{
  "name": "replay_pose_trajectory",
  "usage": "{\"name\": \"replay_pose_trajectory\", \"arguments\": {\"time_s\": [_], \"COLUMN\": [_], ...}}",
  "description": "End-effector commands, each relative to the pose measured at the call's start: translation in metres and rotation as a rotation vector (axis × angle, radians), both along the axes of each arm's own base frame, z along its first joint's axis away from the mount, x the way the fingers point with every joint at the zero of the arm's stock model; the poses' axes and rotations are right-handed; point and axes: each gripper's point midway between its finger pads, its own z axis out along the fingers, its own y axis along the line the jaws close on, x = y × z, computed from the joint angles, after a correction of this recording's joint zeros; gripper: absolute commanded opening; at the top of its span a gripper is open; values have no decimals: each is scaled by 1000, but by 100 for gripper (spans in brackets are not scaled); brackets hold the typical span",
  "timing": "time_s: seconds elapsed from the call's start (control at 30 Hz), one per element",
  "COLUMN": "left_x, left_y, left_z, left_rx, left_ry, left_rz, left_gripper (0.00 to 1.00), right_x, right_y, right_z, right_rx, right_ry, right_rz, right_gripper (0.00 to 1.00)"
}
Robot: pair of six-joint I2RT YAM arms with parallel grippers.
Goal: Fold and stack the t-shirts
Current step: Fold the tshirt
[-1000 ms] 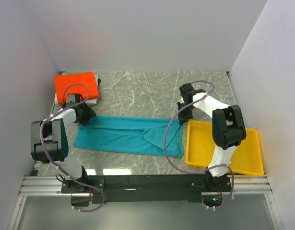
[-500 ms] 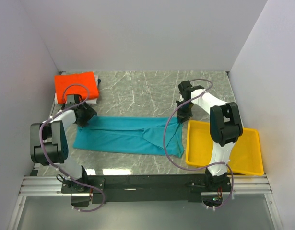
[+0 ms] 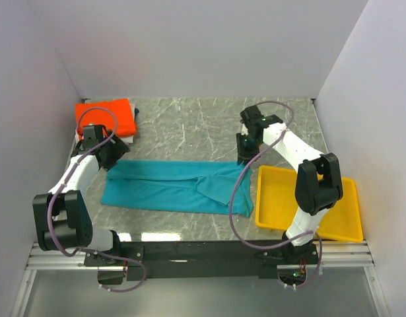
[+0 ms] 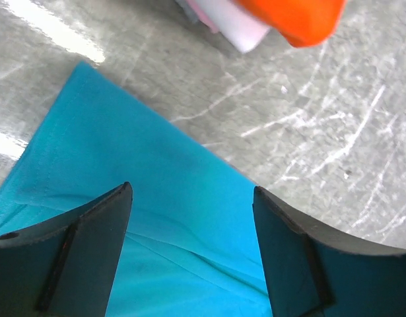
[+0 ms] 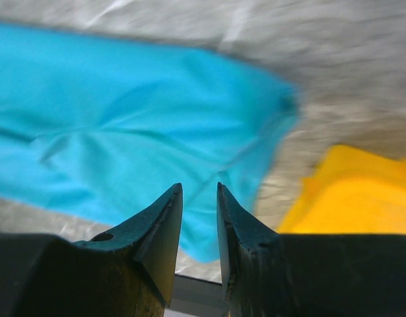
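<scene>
Now: both hands off the cloth

Left hand (image 4: 191, 198) spread wide, empty, above the far left corner of the teal-blue t-shirt (image 3: 176, 186), a soft flat strip on the veined grey surface (image 3: 189, 125). Right hand (image 5: 199, 198) parted narrowly, gripping nothing, over its right end near the yellow tray (image 3: 344, 211). Orange-red t-shirt (image 3: 105, 117) folded, far left.

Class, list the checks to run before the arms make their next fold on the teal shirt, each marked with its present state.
1. Left tool open and empty: ok.
2. Right tool jaws apart, nothing between: ok.
3. Teal shirt lying smooth: not ok, creased near its middle.
4. Teal shirt clear of yellow tray: cannot tell, edges very close.
5. Orange shirt folded, far-left corner: ok.
</scene>
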Motion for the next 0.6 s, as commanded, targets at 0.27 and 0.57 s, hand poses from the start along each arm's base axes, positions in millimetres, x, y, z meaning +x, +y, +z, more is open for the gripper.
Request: {"name": "replay_pose_trajectory", "arguments": {"time_s": [0.27, 0.57], "left_x": [-26, -41], "left_y": [-58, -53], "left_z": [-43, -78], "left_rx": [-143, -107], "left_ry": [50, 148], "left_rz": [-223, -231], "left_gripper": [78, 78], "right_x": [-54, -53], "right_y": [59, 47], "right_z": [-29, -69], "right_rx": [130, 30], "right_ry": [137, 195], "right_rz": [80, 78], "right_gripper": [34, 33]}}
